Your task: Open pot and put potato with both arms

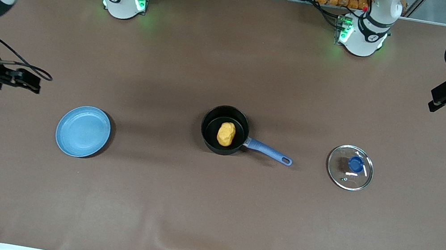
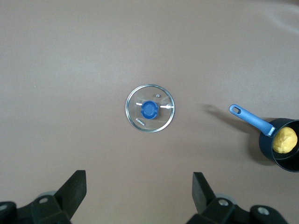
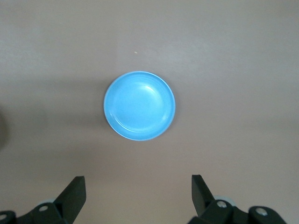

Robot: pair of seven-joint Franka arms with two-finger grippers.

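potato (image 1: 226,133) in pot (image 1: 210,125) (lid (image 1: 350,167) off).

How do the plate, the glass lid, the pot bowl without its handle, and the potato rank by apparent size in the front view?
1. Light-blue plate, widest.
2. Glass lid and black pot bowl: look alike, too close to rank.
3. Potato, smallest, lying inside the pot.
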